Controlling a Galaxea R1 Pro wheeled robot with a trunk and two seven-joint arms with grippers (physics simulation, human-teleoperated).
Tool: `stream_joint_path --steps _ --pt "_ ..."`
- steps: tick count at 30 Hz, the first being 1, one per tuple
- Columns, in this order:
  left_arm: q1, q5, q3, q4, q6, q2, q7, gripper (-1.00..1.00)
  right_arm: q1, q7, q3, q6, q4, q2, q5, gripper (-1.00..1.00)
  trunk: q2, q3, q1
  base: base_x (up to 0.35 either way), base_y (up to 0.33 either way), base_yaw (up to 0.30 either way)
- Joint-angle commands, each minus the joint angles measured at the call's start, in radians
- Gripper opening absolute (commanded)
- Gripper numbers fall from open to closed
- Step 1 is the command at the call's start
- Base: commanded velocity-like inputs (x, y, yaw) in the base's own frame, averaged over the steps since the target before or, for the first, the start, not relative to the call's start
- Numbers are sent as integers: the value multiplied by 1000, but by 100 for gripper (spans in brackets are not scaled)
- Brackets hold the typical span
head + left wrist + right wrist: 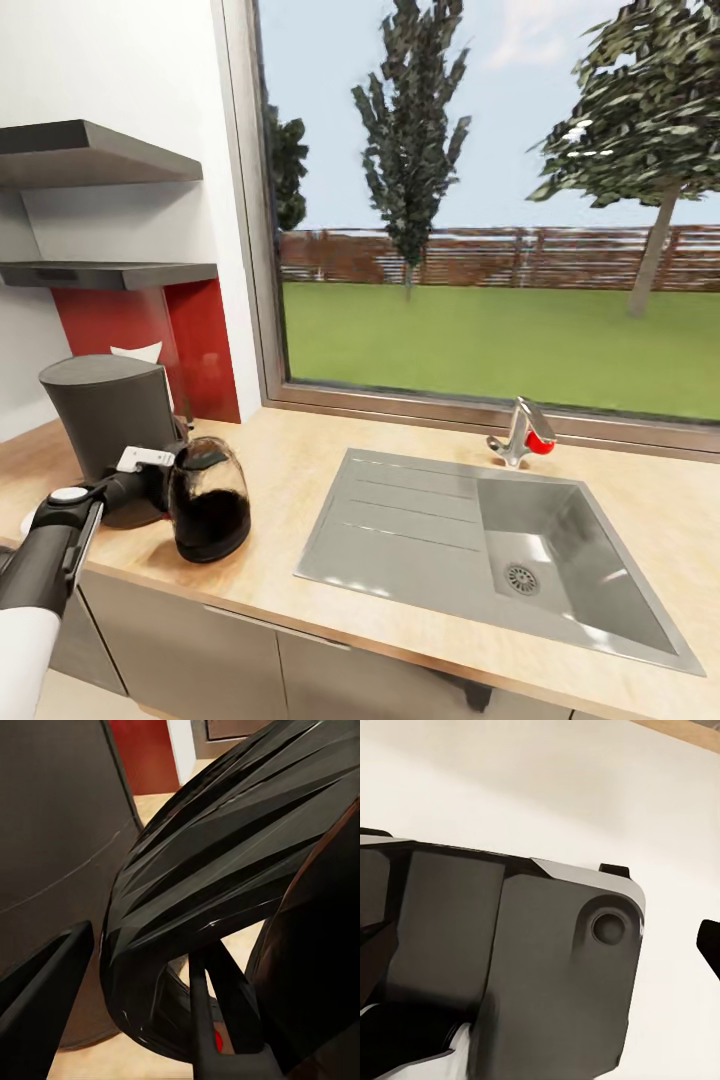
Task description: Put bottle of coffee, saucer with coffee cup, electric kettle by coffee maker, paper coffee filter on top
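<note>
Left gripper (pixel 165 478) clasped on kettle (pixel 208 498) handle, kettle standing on counter (pixel 290 470) just beside coffee maker (pixel 108 410); sink (pixel 500 550) to the right; right claw's state impossible to tell.

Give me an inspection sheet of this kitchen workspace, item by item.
Surface: light wooden countertop with inset steel sink.
Job's things: dark grey coffee maker on the counter; dark glossy electric kettle beside it.
Clutter: chrome faucet with red knob.
Grippers: left gripper at the kettle, grip unclear.
Cables: nothing seen.
Surroundings: grey wall shelves, red backsplash, window onto lawn.
</note>
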State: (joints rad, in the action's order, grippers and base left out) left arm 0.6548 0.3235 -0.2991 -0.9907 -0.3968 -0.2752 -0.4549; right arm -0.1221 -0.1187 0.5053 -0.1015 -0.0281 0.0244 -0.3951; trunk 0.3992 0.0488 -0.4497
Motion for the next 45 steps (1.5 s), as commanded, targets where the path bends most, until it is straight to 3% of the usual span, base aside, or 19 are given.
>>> stream_joint_path --steps 1,4,5,24,45 --pt "-2 6 -2 2 3 1 -8 -100 -1 -4 7 -4 3 0 -11 100 1 0 0 0 0 0" --pt "-5 11 1 32 9 1 -8 -100 -1 -4 7 -4 2 0 -11 100 1 0 0 0 0 0" --pt "-5 11 0 35 9 1 -8 100 -1 -4 7 -4 2 0 -11 100 1 0 0 0 0 0" --pt "-6 10 -2 39 12 1 -7 100 -1 -4 7 -4 4 0 -11 100 1 0 0 -2 0 0" --pt "-6 10 -2 39 12 1 -8 100 -1 -4 7 -4 4 0 -11 100 1 0 0 -107 -27 0"
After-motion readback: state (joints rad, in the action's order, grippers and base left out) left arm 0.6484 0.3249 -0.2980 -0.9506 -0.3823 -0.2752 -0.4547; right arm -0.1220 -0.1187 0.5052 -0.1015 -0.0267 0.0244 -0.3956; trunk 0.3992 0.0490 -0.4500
